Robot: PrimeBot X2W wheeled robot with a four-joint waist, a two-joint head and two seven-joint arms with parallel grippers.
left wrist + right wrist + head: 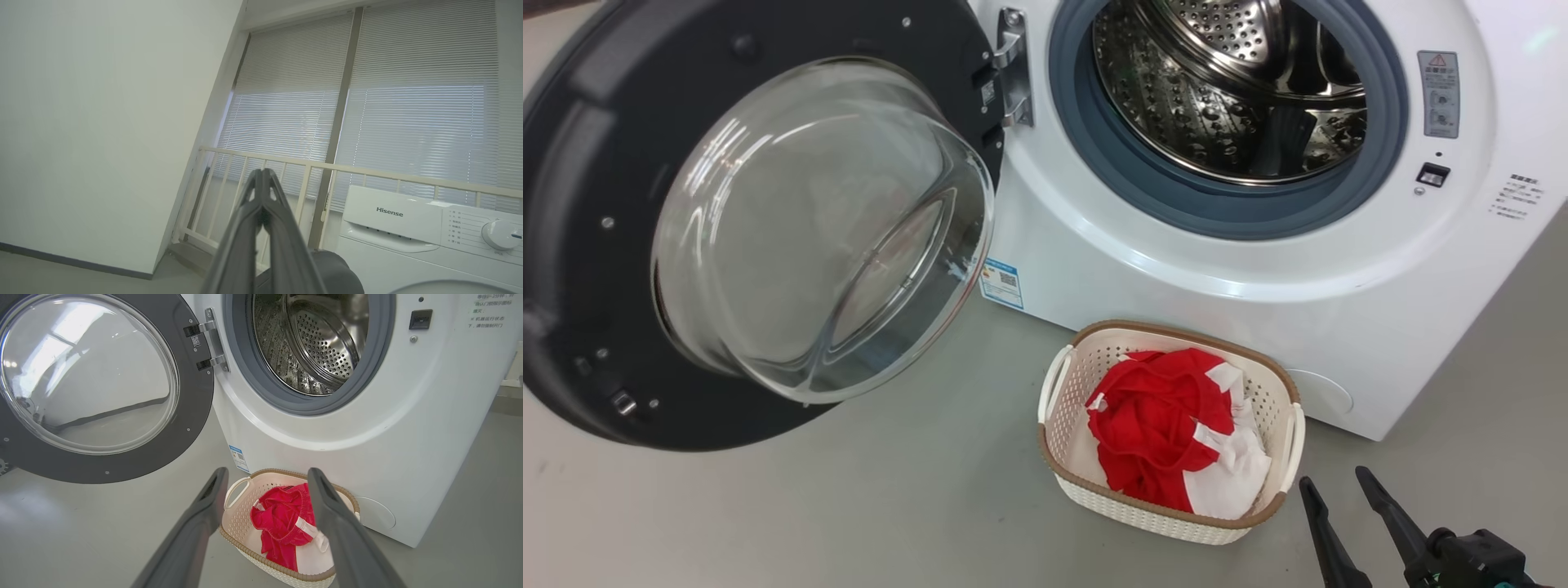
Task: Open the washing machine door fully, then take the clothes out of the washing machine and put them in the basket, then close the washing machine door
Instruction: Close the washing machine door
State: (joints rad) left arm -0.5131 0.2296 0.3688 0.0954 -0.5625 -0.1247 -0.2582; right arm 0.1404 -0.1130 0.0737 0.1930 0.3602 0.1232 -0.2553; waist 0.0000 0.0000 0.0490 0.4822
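Already basketed: clothes (1168, 433) in basket (1168, 527)

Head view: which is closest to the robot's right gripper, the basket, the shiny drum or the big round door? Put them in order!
From the right gripper:
1. Basket, just to its left on the floor.
2. Drum, up above, inside the washing machine.
3. Door, hanging open far off to the left.

I get bright, even light. Daylight comes in through the blinds (421, 122) behind the washing machine (1143, 278). White glare sits on the glass of the washing machine door (817, 229) beside it, and the drum (1225, 106) inside it shines. Shadows are soft. The wrist pictures bend at their edges.
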